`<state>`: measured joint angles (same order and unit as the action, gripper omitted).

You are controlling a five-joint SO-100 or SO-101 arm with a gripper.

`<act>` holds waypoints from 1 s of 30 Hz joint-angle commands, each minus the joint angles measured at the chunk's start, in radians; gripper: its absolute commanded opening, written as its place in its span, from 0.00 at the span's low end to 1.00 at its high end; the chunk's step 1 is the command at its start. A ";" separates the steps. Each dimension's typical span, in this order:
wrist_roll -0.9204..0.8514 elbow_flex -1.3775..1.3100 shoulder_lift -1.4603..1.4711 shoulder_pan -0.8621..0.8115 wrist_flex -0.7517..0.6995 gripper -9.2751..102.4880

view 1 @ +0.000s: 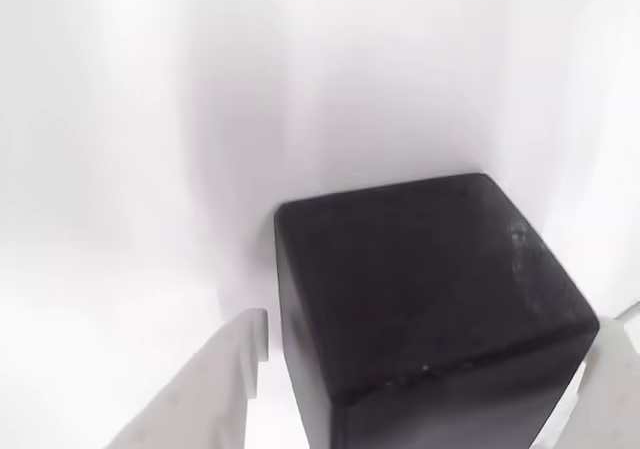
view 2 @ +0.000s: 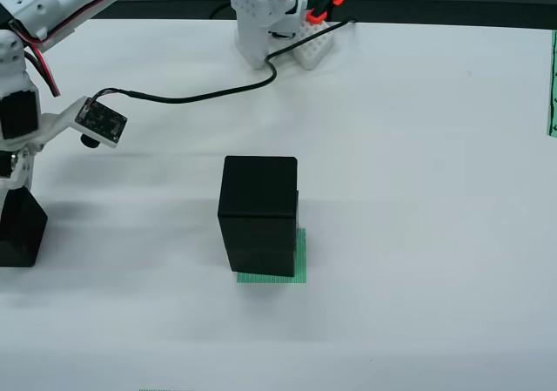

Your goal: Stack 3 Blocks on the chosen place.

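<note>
In the view that rides on my hand point(view 1: 420, 369), a third block point(view 1: 425, 309) sits directly below the lens between my two white fingers point(view 1: 215, 389), one at its left flank and one at its right. Whether the pads are pressing the faces I cannot tell from here; the fingers stand spread to about the cube's width. The block's top is matte, finely textured, with rounded edges and a faint scuff near one corner. In the view from above, the landmark is the stack point(view 2: 258, 212): two black blocks, one on the other, standing on the green striped patch point(view 2: 298, 265), which shows at the stack's right and lower sides. The third block point(view 2: 19, 230) sits on the white counter point(view 2: 418, 191), well to the left of the stack, with my arm reaching down over it and the small camera board point(view 2: 103, 121) just above. The arm's base point(view 2: 270, 16) stands beyond the stack. My judgement: the cube looks rigid and light, its texture should give fair grip, and the sound hold is on two opposite flat faces at mid-height, clear of the rounded edges.
</note>
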<state>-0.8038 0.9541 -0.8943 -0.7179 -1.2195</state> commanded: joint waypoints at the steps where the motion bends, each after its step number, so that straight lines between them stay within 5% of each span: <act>1: -0.006 -0.032 -0.009 0.012 -0.014 0.41; 11: -0.008 -0.021 0.000 0.015 -0.040 0.28; 30: -0.008 0.103 -0.155 0.015 -0.061 0.25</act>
<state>-0.8023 1.0201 -0.9771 -0.7118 -1.2671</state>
